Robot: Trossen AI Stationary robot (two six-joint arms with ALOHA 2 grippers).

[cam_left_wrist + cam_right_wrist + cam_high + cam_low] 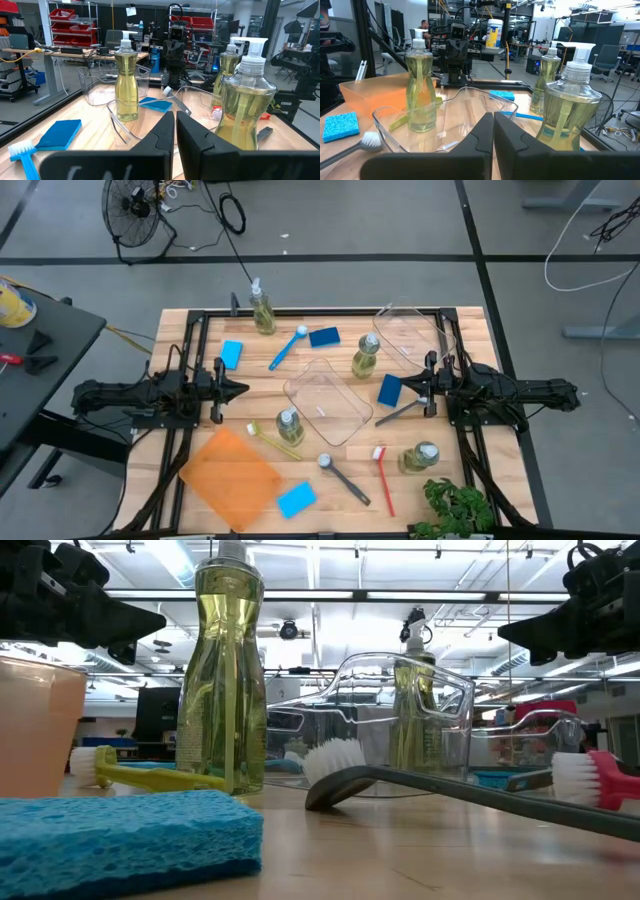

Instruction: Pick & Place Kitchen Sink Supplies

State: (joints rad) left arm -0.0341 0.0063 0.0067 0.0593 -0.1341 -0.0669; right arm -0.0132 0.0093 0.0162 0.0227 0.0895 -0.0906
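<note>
Both grippers hang empty above the counter (pixel 470 340), fingers pressed together, facing each other across it. We see the left gripper (pixel 240 390) at the left edge and the right gripper (pixel 405 387) at the right edge.

Just beside the right gripper lie a blue sponge (pixel 389 390) and a grey brush (pixel 400 413). Between the two grippers sits a clear tub (pixel 327 401), with a soap bottle (pixel 366 356) past its far right corner and another soap bottle (pixel 289 426) at its near left corner beside a yellow-green brush (pixel 272 439).

Farther out we find a blue brush (pixel 287 348), a second sponge (pixel 231 354), a third sponge (pixel 324 336) and a soap bottle (pixel 262 307) toward the far edge. Toward the near edge lie an orange tray (pixel 230 477), a fourth sponge (pixel 296 499), a red brush (pixel 384 476) and a fourth bottle (pixel 420 457).
</note>
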